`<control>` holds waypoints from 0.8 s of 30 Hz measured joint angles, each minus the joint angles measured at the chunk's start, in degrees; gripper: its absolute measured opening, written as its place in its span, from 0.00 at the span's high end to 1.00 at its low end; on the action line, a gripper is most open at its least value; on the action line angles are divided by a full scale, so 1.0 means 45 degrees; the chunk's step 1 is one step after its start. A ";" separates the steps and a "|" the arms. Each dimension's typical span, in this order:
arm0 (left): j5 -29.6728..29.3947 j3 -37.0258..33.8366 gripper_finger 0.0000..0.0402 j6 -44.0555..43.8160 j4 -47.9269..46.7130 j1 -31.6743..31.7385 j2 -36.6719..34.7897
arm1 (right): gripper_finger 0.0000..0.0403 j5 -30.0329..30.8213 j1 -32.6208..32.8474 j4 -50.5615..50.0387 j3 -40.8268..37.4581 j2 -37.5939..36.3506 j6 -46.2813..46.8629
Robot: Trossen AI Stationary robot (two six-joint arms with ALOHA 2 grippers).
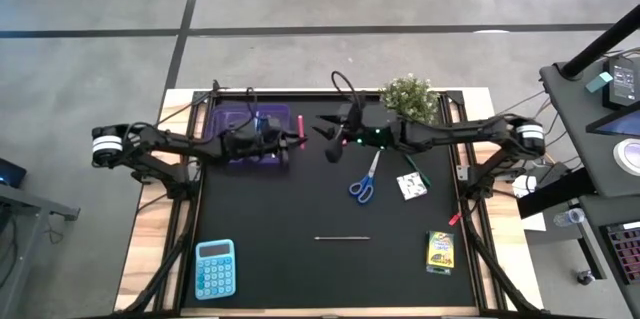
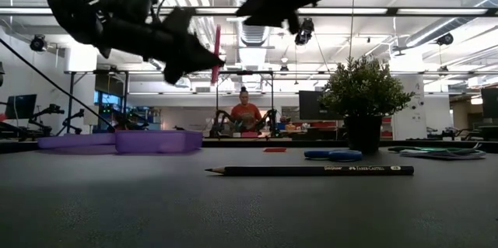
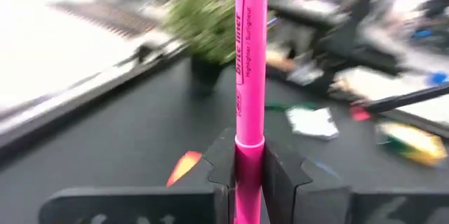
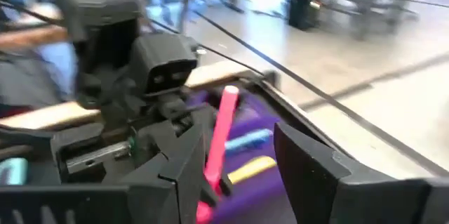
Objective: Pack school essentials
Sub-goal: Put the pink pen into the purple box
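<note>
Left gripper [image 1: 290, 139] clenched on the pink highlighter [image 1: 298, 126], pen's length jutting past the purple case [image 1: 247, 135], right gripper [image 1: 328, 131] released alongside.

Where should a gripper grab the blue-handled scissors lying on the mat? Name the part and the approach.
Probably at the blades, just past the handle loops, coming straight down. The scissors lie flat on the black mat, blades pointing toward the plant, so the narrow blade section fits between the fingers, set across it; the loops are wider.
</note>
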 joint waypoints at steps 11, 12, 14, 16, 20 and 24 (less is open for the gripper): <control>-0.5103 0.3467 0.95 -0.2902 -1.3768 0.1667 -0.0053 | 0.64 0.0505 0.0098 -0.2527 -0.0447 -0.1382 0.0385; -0.5114 0.3745 0.95 -0.3217 -1.4694 0.1818 -0.0008 | 0.64 0.0501 0.0110 -0.2512 -0.0505 -0.1389 0.0385; -0.5138 0.4068 0.95 -0.3564 -1.5743 0.2066 0.0077 | 0.65 0.0501 0.0163 -0.2482 -0.0615 -0.1404 0.0321; -0.5041 0.4130 0.94 -0.3766 -1.5943 0.2244 0.0178 | 0.66 0.0503 0.0201 -0.2459 -0.0728 -0.1391 0.0273; -0.4630 0.4154 0.93 -0.3839 -1.5937 0.2371 0.0632 | 0.66 0.0498 0.0299 -0.2433 -0.1024 -0.1397 0.0288; -0.4596 0.4398 0.92 -0.3849 -1.5925 0.2373 0.1292 | 0.66 0.0493 0.0358 -0.2424 -0.1283 -0.1451 0.0293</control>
